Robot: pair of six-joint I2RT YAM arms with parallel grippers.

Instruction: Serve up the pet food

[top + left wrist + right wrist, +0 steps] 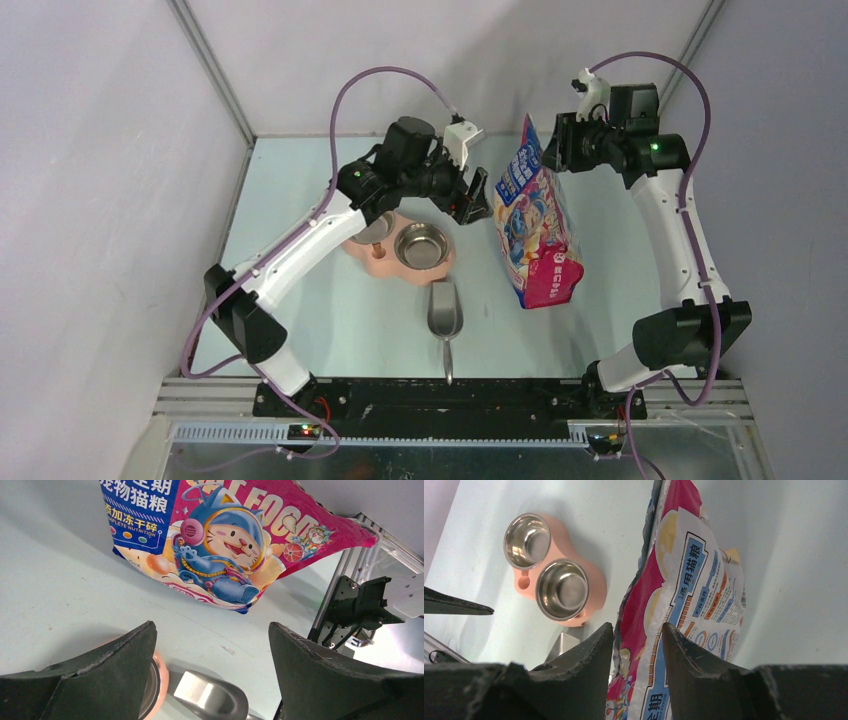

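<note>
Pale table (330,310), white walls: the right arm's jaws are part open at the top of the blue-pink printed cat-food bag (535,225), which stands upright; the left arm's jaws gape beside it. Pet food is unseen, presumably inside. Opening is in hand; next, the left must grip the mouth.

The pet food is not visible, hidden inside the upright blue-pink bag (535,230).
</note>
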